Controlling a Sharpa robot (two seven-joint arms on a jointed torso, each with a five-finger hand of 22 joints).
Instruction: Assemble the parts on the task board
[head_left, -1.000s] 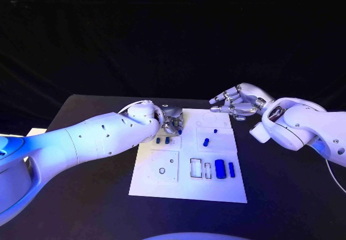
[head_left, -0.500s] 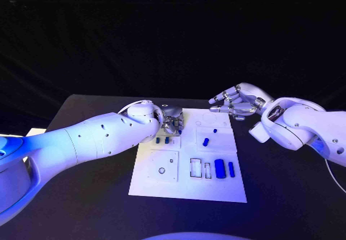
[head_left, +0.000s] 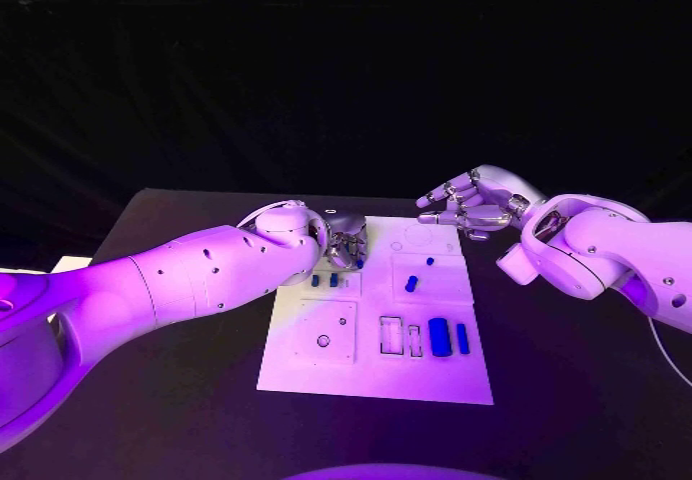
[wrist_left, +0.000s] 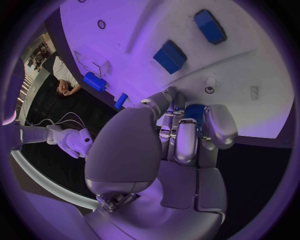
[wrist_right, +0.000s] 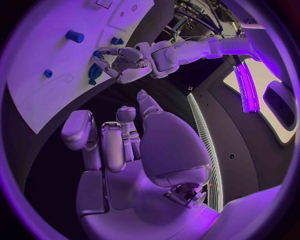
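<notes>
In the head view, almost nothing had moved in the last second. The left hand (head_left: 343, 240) stayed low over the far left corner of the task board (head_left: 375, 385). The right hand (head_left: 469, 205) stayed up in the air by the far right corner, touching nothing. I think this meant the left hand was still busy with its grab, and that part had not gone into a place yet.

2 small blue parts (head_left: 316, 281) lay just beside the left hand. A fat blue part (head_left: 440, 337) and a thin blue part (head_left: 462, 338) lay side by side next to 2 empty slots (head_left: 391, 336). The board lay flat on the black surface (head_left: 577, 380).

In the left wrist view, the left hand's fingers (wrist_left: 178, 145) were curled tight round a blue part (wrist_left: 192, 111). It held that part close over the white board. A small round hole (wrist_left: 209, 90) sat just beside the fingers. The 2 small blue parts lay a little further on, apart from the hand.

In the right wrist view, the right hand's fingers (wrist_right: 109, 142) were half bent and apart, with nothing in them. The 2 hands were well apart, so I think the right hand was not in the way. The other parts nearby could get bumped.
</notes>
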